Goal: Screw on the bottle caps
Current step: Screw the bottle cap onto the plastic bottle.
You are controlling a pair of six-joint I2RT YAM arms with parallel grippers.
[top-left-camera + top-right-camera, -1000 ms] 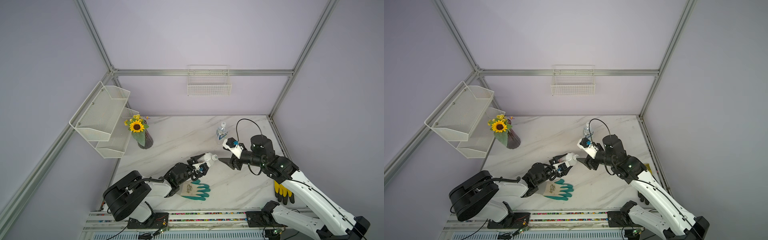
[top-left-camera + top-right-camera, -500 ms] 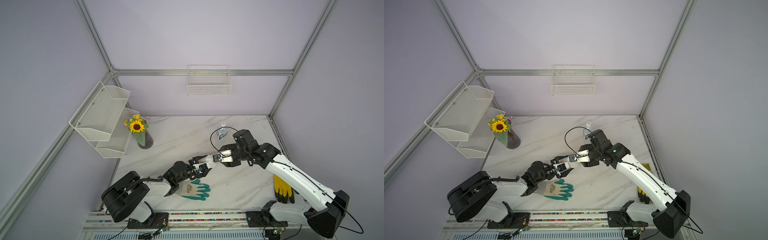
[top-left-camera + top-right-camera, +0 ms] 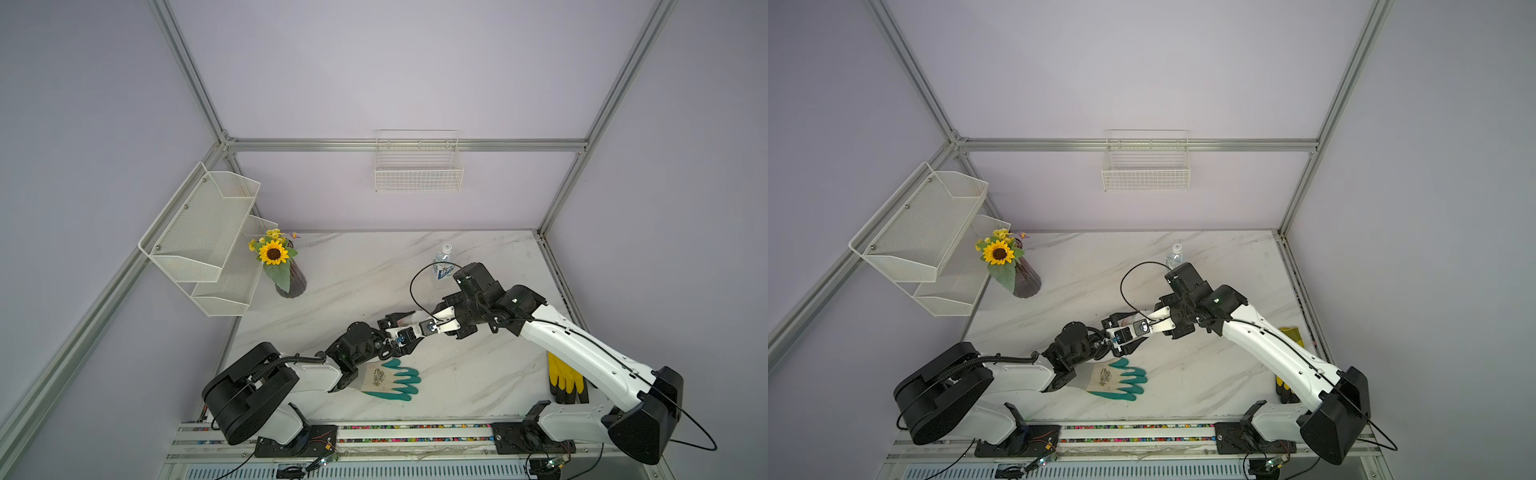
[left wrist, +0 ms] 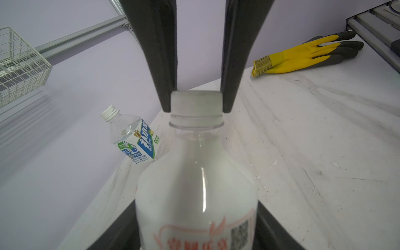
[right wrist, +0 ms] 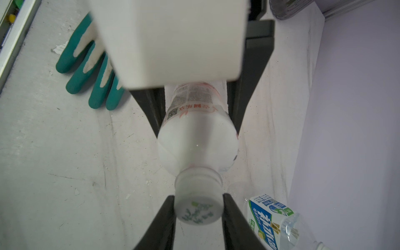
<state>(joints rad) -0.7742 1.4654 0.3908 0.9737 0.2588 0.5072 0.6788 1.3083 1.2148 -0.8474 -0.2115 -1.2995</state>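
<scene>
1. Right pincer (image 4: pixel 196 103) clenched on the white cap (image 4: pixel 196 100), one black finger pressed to each side.
2. Small and round, that cap, seated on the neck of the white bottle (image 4: pixel 195 184); faint greenish print on top, clear collar ring just below.
3. Left pincer (image 5: pixel 197 129) clamped round the bottle's body: milky white, red-lettered label, held tilted above the middle of the worktop (image 3: pixel 353 270).
4. Clear bottle (image 3: pixel 444 266), blue-and-white label, upright near the back edge, second cap (image 4: pixel 109 112) on.
</scene>
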